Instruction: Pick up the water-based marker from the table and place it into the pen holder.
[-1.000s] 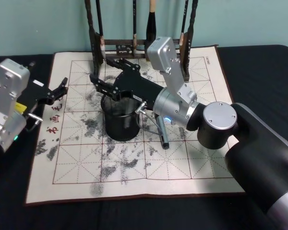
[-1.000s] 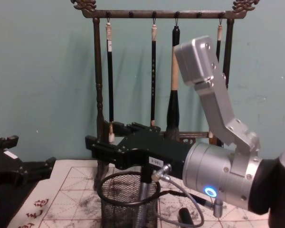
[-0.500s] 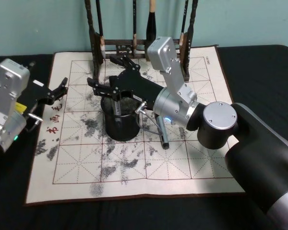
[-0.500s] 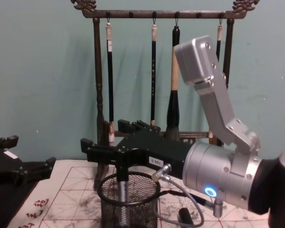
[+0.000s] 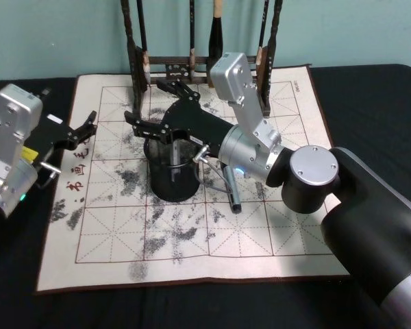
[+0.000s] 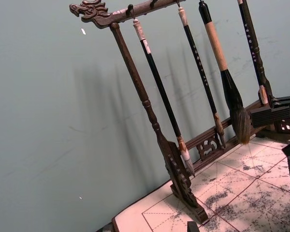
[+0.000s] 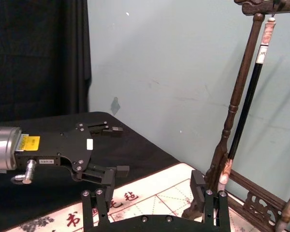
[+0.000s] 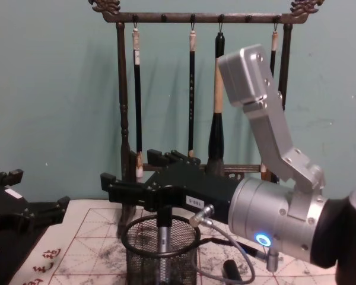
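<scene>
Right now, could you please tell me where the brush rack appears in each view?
Head: rack at top centre, at the far edge of the mat.
Chest: rack spans the background, its bar along the top.
Left wrist: rack slants across the middle.
Right wrist: one rack post, rising from the mat.
Shared landmark: the mat under its feet.

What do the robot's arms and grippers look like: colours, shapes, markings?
The right gripper and left gripper are black, on silver boxy and rounded links. The right arm shows a blue light ring and a looped grey cable; the left gripper bears a yellow label.
</scene>
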